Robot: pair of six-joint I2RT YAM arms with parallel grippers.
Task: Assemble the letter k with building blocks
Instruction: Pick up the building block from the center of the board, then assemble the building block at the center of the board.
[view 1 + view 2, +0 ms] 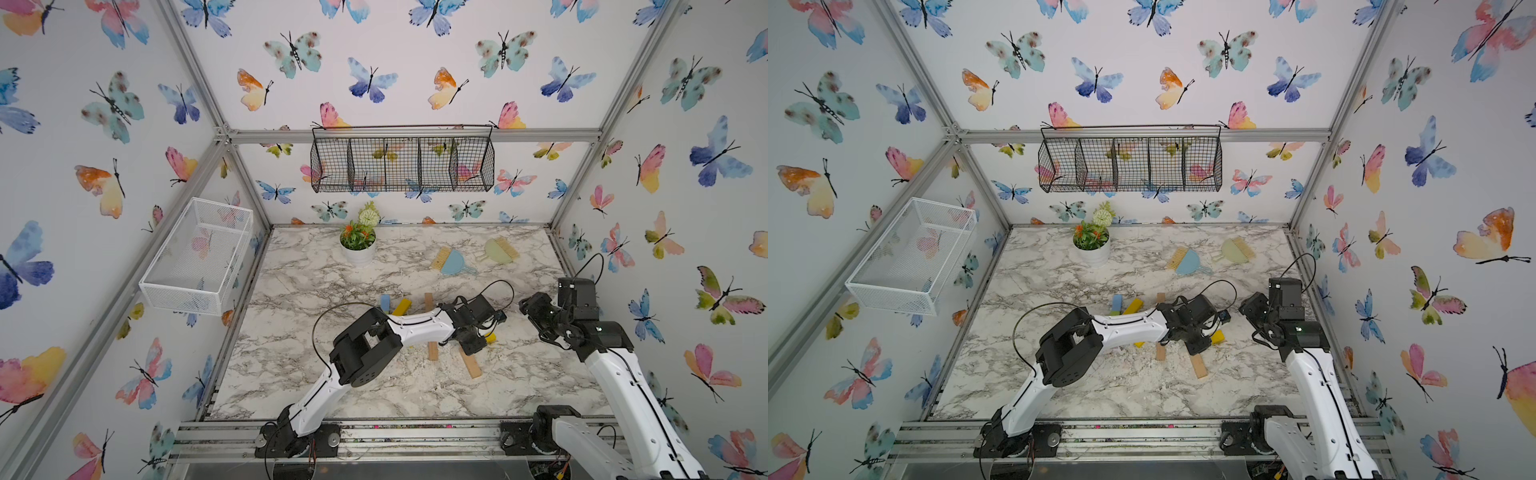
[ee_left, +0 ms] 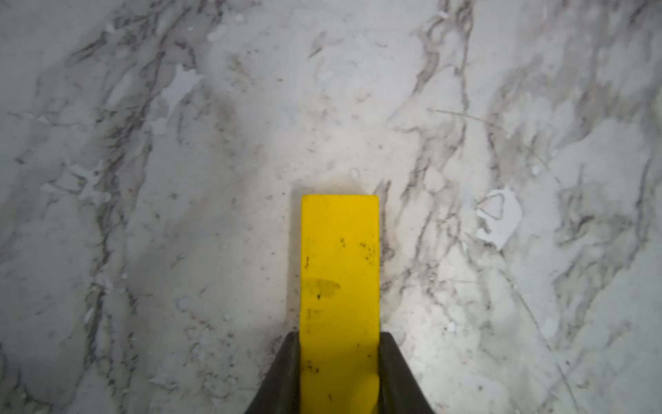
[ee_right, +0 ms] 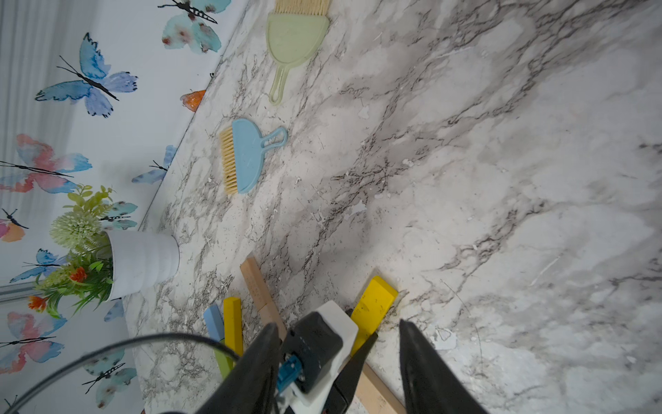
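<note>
My left gripper [image 1: 478, 337] is shut on a yellow block [image 2: 339, 265], which sticks out from between its dark fingers [image 2: 283, 376] low over the marble table [image 1: 332, 374]. The block's free end [image 1: 491, 337] points right. Beside it lie a tan block [image 1: 433, 351] running front to back and a slanted tan block [image 1: 471, 363]. Further back rest a light blue block [image 1: 385, 303] and another yellow block [image 1: 402, 306]; a green one [image 3: 222, 362] lies by them. My right gripper [image 1: 528, 305] hovers open to the right of the left wrist, holding nothing.
A potted plant [image 1: 358, 245] stands at the back. A blue mini dustpan [image 1: 453, 262] and a green one [image 1: 498, 250] lie at the back right. A white mesh basket [image 1: 195, 255] hangs on the left wall, a black wire basket [image 1: 401, 164] on the back wall.
</note>
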